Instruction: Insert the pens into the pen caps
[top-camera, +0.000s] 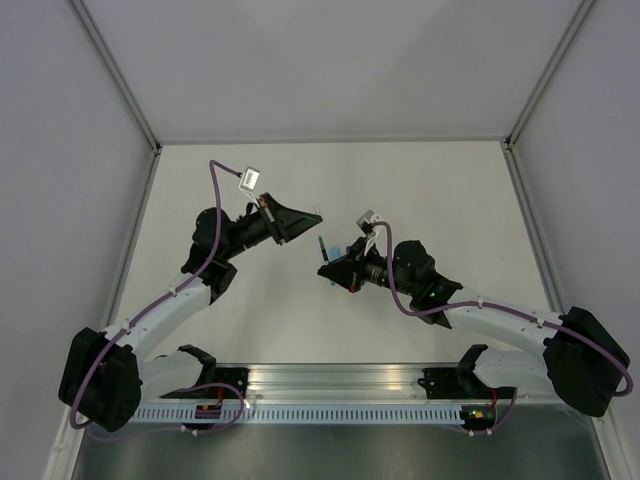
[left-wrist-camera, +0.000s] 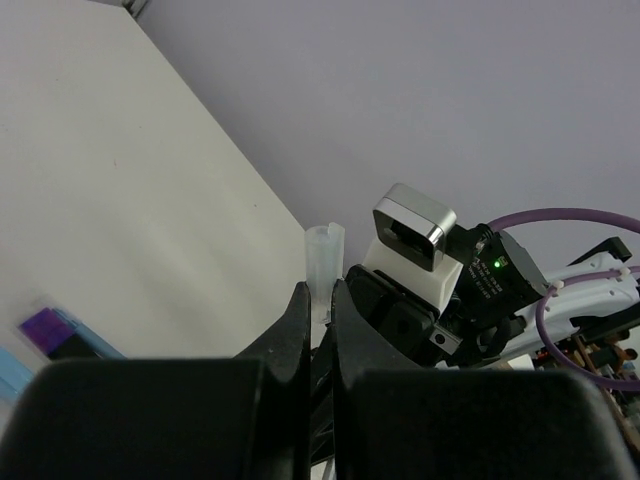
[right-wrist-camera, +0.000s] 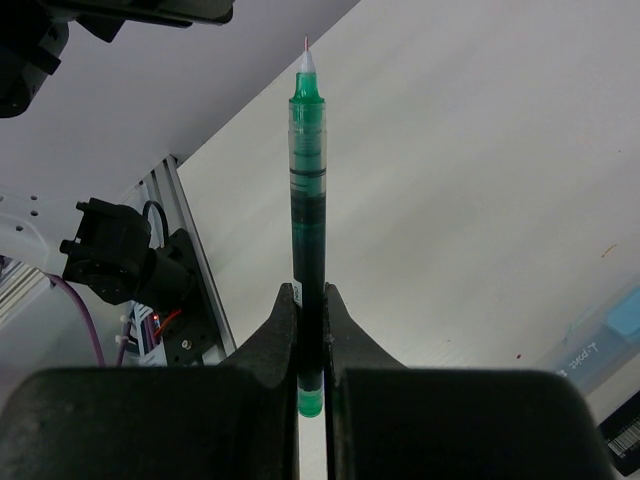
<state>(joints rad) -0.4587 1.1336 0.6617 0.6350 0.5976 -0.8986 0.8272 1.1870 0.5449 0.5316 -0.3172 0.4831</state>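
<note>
The table (top-camera: 420, 190) carries both arms at its near edge. The left arm (top-camera: 175, 300) and the right arm (top-camera: 500, 320) each reach inward and away from you, so that their wrists face each other above the middle of the table.

Note the left gripper (left-wrist-camera: 318, 292). Its jaws are closed narrow on the slim pen cap (left-wrist-camera: 323, 255), which stands out beyond the fingertips crosswise to the fingers.

Note the right gripper (right-wrist-camera: 308, 292). Its jaws are clamped on the lower barrel of the thin green pen (right-wrist-camera: 307, 180). Most of the barrel and the bare tip project past the fingertips, crosswise to the fingers.

In the top view the pen lies between the two grippers, at the right fingertips, with its long axis running roughly near-to-far. Tip and cap mouth are apart; nothing has entered the cap. The insertion appears to depend on bringing these two axes onto one line, mouth facing tip. At present they look roughly parallel but offset, so expect to shift one wrist before closing the gap. Either arm is equally near.

The purple marker (left-wrist-camera: 45, 328) lies on the table, clear of both grippers.
</note>
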